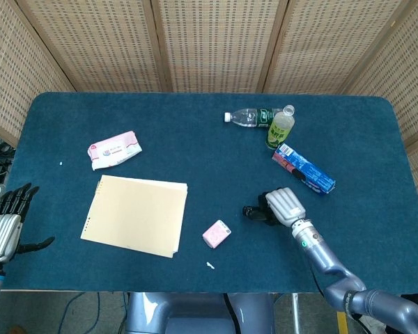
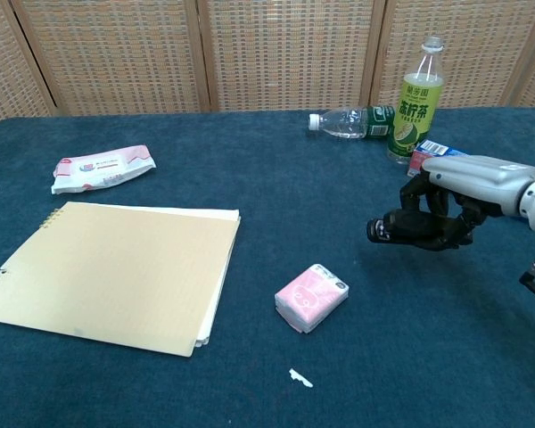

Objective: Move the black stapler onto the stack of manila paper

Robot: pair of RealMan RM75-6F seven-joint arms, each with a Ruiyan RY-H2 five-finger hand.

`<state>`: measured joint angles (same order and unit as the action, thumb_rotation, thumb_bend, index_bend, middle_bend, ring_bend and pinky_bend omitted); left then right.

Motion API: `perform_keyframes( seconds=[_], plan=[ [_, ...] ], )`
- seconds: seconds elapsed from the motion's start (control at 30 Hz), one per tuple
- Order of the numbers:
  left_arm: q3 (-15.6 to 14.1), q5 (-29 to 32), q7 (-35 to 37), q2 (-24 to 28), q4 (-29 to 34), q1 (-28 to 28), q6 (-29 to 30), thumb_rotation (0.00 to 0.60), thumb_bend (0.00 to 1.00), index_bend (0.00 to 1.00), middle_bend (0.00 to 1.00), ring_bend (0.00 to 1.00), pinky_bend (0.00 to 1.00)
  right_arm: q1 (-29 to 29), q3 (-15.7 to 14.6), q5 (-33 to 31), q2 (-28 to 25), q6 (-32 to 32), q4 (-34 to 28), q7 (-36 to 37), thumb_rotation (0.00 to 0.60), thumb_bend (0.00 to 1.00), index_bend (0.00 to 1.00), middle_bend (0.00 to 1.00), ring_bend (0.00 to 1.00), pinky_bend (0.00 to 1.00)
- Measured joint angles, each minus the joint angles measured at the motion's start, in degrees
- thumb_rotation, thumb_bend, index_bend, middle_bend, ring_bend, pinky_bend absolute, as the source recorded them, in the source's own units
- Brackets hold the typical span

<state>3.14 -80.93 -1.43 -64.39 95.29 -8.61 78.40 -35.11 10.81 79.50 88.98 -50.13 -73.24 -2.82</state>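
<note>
Black stapler [image 2: 410, 230] sits off the counter [image 1: 195, 139], lifted in the right hand [image 2: 455, 201], fingers [image 2: 441, 234] curled around it from above so it can carry over to the manila paper stack [image 2: 107, 272], well apart at 9 o'clock. Right forearm comes in from 5 o'clock, hand palm-down. Left hand [image 1: 3, 226] hangs at the counter's left edge, fingers apart, holding nothing.

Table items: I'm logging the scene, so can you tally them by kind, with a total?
Bottles: 2, one lying, one upright
Tissue or wipe packs: 2, white and pink
Paper stack: 1
Stapler: 1, held in right robot hand
Blue box: 1
Total: 7
</note>
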Motion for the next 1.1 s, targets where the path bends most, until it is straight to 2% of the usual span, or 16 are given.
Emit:
perform_keyframes(
  seconds=[0.17, 0.4, 0.7, 0.93, 1.03, 1.1],
  plan=[
    [0.05, 0.11, 0.99, 0.3, -0.03, -0.16, -0.42, 0.6, 0.0, 0.0, 0.0, 0.0, 0.0, -2.77, 3.09, -7.35, -0.84, 4.1, -2.94, -4.68, 0.6, 0.57, 0.67, 0.67, 0.62, 0.51],
    [0.29, 0.63, 2.89, 0.9, -0.25, -0.47, -1.28, 0.6, 0.0, 0.0, 0.0, 0.0, 0.0, -9.01, 5.94, -24.27, 0.0, 7.9, -5.84, -17.28, 0.6, 0.57, 0.66, 0.67, 0.62, 0.51],
    [0.38, 1.03, 5.75, 1.77, -0.54, -0.68, -2.27, 0.6, 0.0, 0.0, 0.0, 0.0, 0.0, -18.28, 6.01, -45.57, 5.88, 4.68, -5.62, -33.18, 0.6, 0.57, 0.66, 0.66, 0.62, 0.51],
    [0.42, 1.34, 7.4, 2.23, -0.91, -1.11, -3.42, 0.6, 0.0, 0.0, 0.0, 0.0, 0.0, -23.43, 4.96, -54.81, 9.79, 0.41, -5.25, -40.15, 0.6, 0.56, 0.64, 0.64, 0.62, 0.51],
    [0.5, 1.51, 7.92, 2.36, -1.17, -1.23, -3.67, 0.6, 0.0, 0.0, 0.0, 0.0, 0.0, -24.58, 4.51, -56.46, 10.69, -0.41, -4.98, -41.55, 0.6, 0.53, 0.59, 0.57, 0.55, 0.47],
    [0.54, 1.68, 8.24, 2.42, -1.34, -1.3, -3.88, 0.6, 0.0, 0.0, 0.0, 0.0, 0.0, -25.11, 4.19, -57.28, 11.12, -0.7, -4.77, -42.21, 0.6, 0.42, 0.45, 0.43, 0.42, 0.36]
  ],
)
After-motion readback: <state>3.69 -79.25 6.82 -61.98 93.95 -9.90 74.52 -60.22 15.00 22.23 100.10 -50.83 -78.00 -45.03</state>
